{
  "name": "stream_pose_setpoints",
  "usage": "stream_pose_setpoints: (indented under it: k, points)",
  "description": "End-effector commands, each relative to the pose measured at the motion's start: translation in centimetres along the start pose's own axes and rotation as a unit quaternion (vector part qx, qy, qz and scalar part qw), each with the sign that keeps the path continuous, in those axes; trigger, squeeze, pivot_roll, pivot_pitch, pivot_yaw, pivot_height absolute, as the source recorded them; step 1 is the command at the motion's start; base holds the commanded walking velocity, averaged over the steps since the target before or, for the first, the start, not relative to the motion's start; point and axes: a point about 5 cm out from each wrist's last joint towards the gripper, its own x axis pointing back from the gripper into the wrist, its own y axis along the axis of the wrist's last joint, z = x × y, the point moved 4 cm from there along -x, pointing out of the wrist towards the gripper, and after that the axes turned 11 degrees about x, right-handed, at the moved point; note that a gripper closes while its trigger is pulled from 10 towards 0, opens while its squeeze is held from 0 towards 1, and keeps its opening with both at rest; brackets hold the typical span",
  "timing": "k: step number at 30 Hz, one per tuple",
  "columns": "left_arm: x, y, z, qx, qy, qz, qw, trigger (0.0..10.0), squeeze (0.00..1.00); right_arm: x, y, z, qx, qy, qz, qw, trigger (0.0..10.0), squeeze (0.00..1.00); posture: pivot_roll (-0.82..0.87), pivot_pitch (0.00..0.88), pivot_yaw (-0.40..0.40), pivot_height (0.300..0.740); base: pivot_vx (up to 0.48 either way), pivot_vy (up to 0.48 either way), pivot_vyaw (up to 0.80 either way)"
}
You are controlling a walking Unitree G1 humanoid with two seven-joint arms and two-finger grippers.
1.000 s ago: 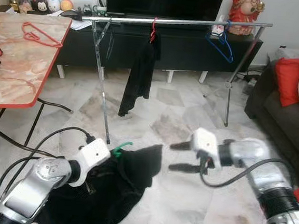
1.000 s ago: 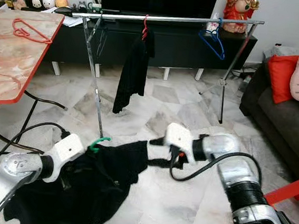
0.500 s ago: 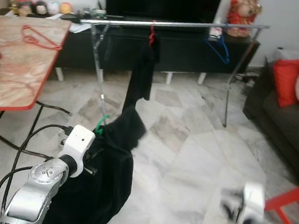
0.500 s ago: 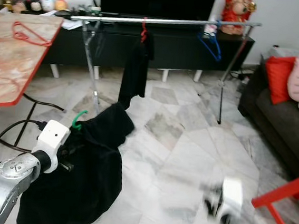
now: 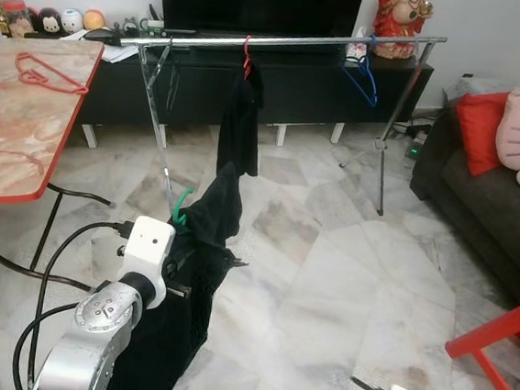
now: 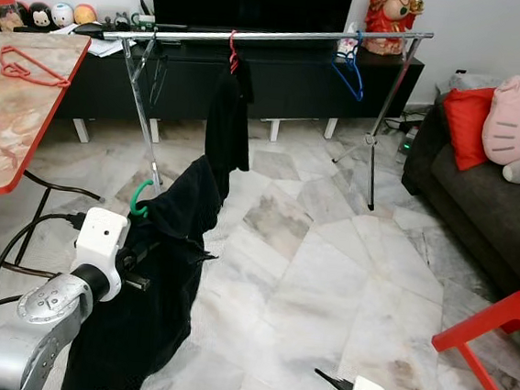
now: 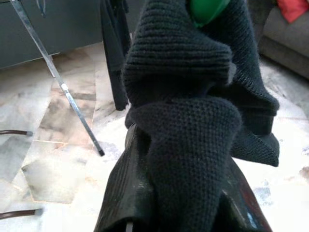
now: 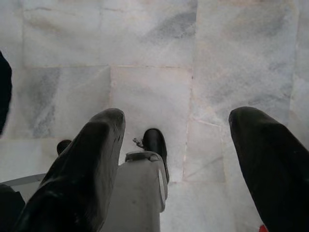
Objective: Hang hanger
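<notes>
Green hanger point(image 5: 180, 208), draped with a black garment point(image 6: 155, 277), sits clenched in the left gripper point(image 7: 179, 159), below and short of the rack rail point(image 5: 284, 41); its hook points up toward the rail. Right gripper point(image 8: 176, 159) hangs spread, idle, farther from the rail. No legible writing.

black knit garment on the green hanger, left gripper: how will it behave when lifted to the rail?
Probably floppy: the black knit garment droops in folds below the left gripper. It may swing and drag. The green hanger hook looks stiff, so it should likely catch the silver clothes rail.
</notes>
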Motion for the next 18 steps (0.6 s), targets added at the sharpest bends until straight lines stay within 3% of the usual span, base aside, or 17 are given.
stream_pose_setpoints:
  k: [1,3,10,18]
  points:
    - [-0.3,1.2,-0.4,-0.010,-0.007,-0.019,1.000,10.0,0.00,0.0,0.8,-0.2,-0.005,-0.009,-0.015,1.000,10.0,0.00,-0.02,0.000,-0.025,0.740,0.330,0.000,0.00]
    - [-0.4,1.1,-0.5,-0.026,-0.008,-0.014,1.000,10.0,0.00,0.0,0.7,-0.5,-0.004,-0.020,-0.010,1.000,10.0,0.00,-0.02,0.000,-0.027,0.740,0.349,0.000,0.00]
    - [-0.4,0.8,-1.0,-0.024,-0.017,-0.008,1.000,10.0,0.00,-0.1,0.9,-0.3,-0.009,-0.029,-0.003,1.000,10.0,0.00,-0.01,0.000,-0.028,0.740,0.348,0.000,0.00]
    - [-0.6,0.6,-1.9,-0.026,-0.043,-0.002,0.999,10.0,0.00,-0.1,1.4,-0.2,-0.018,-0.034,-0.005,0.999,10.0,0.00,-0.02,0.000,-0.010,0.740,0.409,0.000,-0.68]
